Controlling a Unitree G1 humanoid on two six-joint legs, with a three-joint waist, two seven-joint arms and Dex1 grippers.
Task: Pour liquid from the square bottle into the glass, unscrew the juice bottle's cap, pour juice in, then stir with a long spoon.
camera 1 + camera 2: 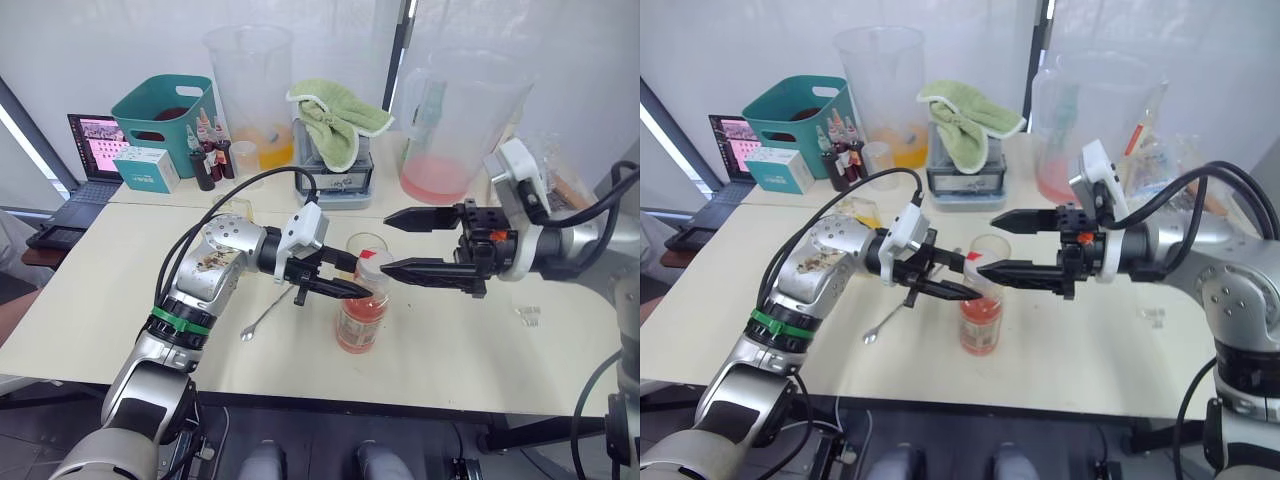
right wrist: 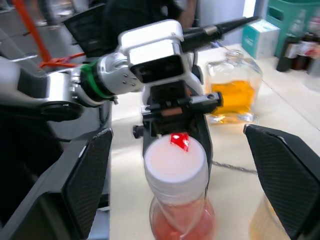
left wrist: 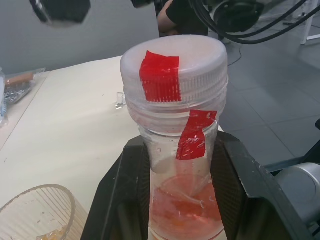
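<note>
Left gripper [image 1: 345, 283] clamping juice bottle [image 1: 362, 315], right gripper [image 1: 398, 243] spread

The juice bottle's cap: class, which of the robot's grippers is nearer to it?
Left. The left gripper clamps the juice bottle just under its cap. The right gripper is open, its fingers either side of the cap without touching.

lab test bench: laptop [image 1: 85, 165] at 10 o'clock, big measuring jugs [image 1: 250, 95] at 12, white curtain backdrop [image 1: 100, 45].
</note>
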